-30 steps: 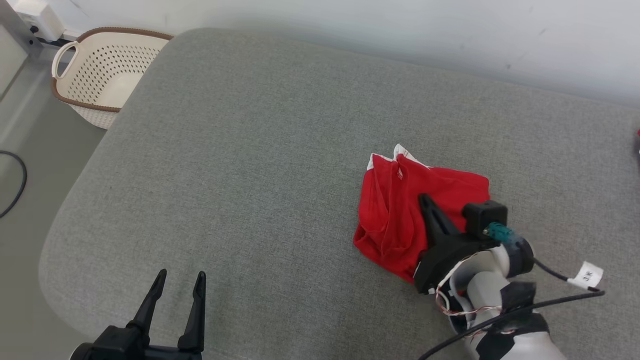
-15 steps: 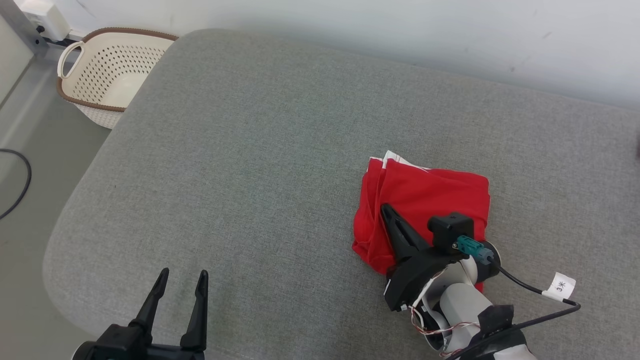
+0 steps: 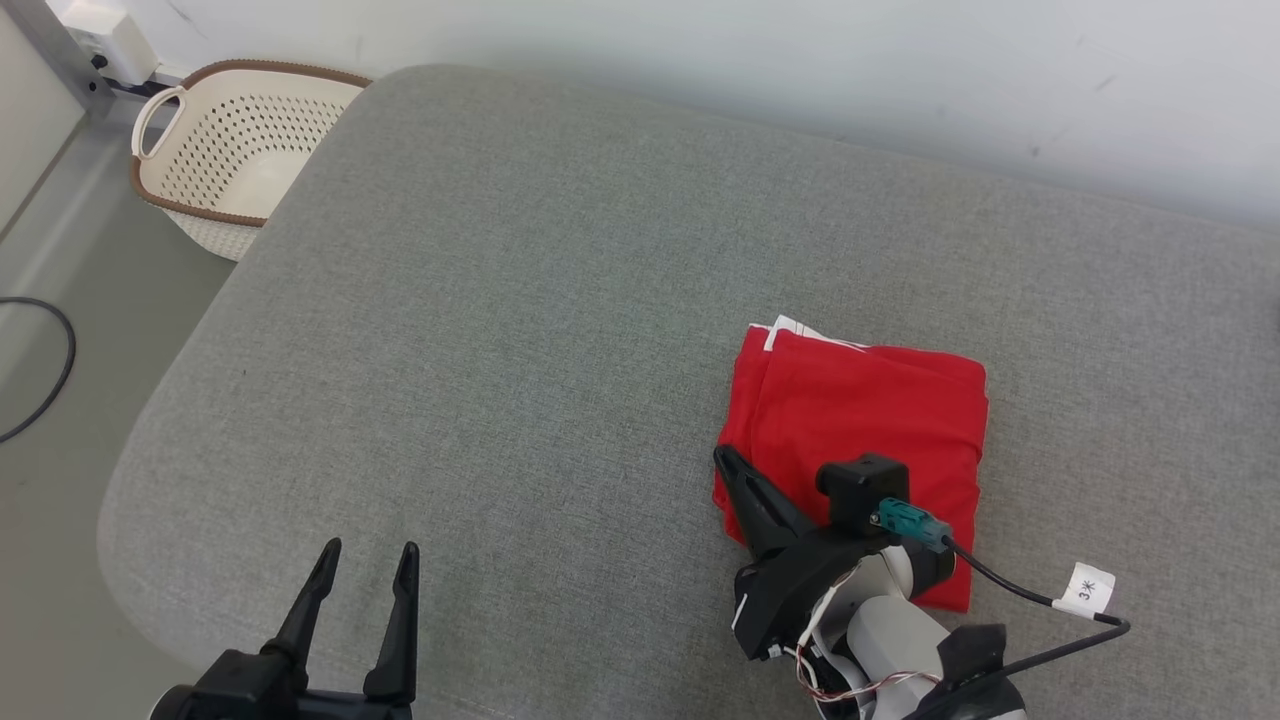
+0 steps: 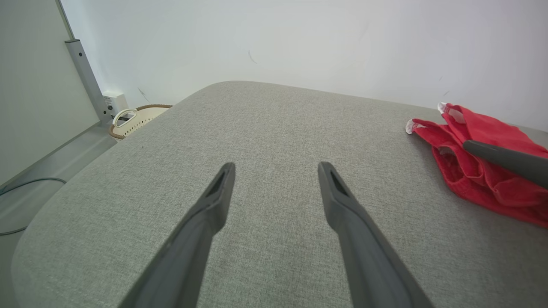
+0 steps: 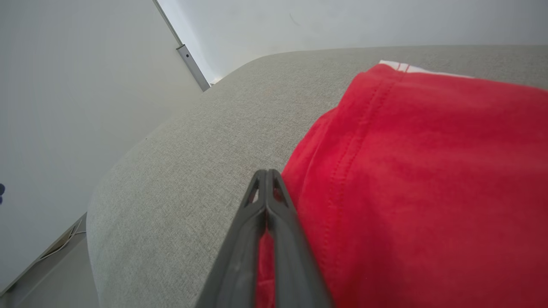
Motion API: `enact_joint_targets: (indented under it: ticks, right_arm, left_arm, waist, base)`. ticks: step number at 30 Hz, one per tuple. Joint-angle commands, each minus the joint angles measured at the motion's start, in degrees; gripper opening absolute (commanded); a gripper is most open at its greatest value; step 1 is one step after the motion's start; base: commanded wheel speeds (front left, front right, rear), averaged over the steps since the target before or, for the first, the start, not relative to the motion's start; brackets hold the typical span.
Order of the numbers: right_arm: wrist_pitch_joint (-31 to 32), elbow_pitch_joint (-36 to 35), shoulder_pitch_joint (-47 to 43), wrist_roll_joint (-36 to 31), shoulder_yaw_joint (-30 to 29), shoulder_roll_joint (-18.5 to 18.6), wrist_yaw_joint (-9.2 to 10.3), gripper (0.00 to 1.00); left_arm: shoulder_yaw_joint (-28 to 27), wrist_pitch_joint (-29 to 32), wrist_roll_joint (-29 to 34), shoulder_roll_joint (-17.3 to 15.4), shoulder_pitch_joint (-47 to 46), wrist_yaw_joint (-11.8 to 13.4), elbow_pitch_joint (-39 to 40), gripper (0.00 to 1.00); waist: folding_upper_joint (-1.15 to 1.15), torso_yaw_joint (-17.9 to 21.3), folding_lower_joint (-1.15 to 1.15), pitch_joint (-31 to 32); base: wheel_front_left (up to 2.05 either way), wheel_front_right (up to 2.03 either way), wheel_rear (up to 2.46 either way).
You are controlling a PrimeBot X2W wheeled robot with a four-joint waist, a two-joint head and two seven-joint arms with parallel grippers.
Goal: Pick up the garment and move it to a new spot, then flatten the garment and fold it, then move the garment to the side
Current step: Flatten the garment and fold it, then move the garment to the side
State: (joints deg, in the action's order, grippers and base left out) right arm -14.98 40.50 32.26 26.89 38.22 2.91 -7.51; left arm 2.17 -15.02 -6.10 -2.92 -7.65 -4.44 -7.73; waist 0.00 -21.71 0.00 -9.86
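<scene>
We found the red garment (image 3: pixel 870 410) folded into a rough rectangle on the right half of the grey cushion (image 3: pixel 520 300), with white trim peeking out at its far corner. Our right end effector (image 3: pixel 724 458) had its fingers pressed together with no cloth visibly pinched, lying along the garment's near left edge. We judged they served as a blade to smooth or nudge the fold. Our left end effector (image 3: pixel 365 546) hung with fingers apart over bare cushion, well away, likely parked as unneeded.
</scene>
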Motion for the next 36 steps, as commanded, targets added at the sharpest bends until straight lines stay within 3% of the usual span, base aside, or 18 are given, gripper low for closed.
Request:
enact_joint_targets:
  ticks: [1,6,7,9,10,24,36]
  right_arm:
    - [-0.2,-0.04,-0.07,0.81,0.14,-0.04,0.05,0.0]
    - [-0.2,-2.34,-0.55,3.14,-1.29,-0.05,0.05,0.01]
    - [-0.2,-2.87,-0.3,2.0,-1.62,-0.04,0.05,0.3]
    - [-0.2,-4.58,-0.49,1.19,-3.22,-0.03,0.05,0.73]
    - [-0.19,-5.17,-0.87,0.41,-4.01,-0.02,0.05,1.0]
    - [-0.19,-7.68,-5.27,-7.89,-18.38,3.22,0.05,1.0]
    - [1.0,-4.13,-8.2,-5.96,-20.12,4.43,0.05,1.0]
  left_arm:
    - [-0.12,-0.27,-0.3,0.0,0.16,0.01,-0.25,1.0]
    - [-1.05,-0.27,0.03,-0.01,0.93,0.34,0.16,1.0]
    - [-1.21,-0.27,0.07,-0.01,1.05,0.29,0.26,1.0]
    - [-1.5,-0.27,0.2,0.0,1.44,0.41,0.46,1.0]
    - [-1.54,-0.27,0.27,0.0,1.67,0.43,0.54,1.0]
    - [-2.57,-0.27,0.46,-0.01,4.76,1.13,1.54,1.0]
    - [-2.33,-0.27,0.41,0.0,5.31,0.92,1.63,1.0]
  waist:
    - [0.0,0.09,0.0,0.15]
    - [0.0,1.24,0.0,0.9]
    - [0.0,1.53,0.0,1.1]
    - [0.0,2.31,0.0,1.57]
    - [0.0,2.61,0.0,1.79]
    - [0.0,7.22,0.0,5.41]
    - [0.0,9.39,0.0,5.99]
  base:
    - [0.0,0.0,0.0]
    - [0.0,0.0,0.0]
    - [0.0,0.0,0.0]
    - [0.0,0.0,0.0]
    - [0.0,0.0,0.0]
    - [0.0,0.0,0.0]
    - [0.0,0.0,0.0]
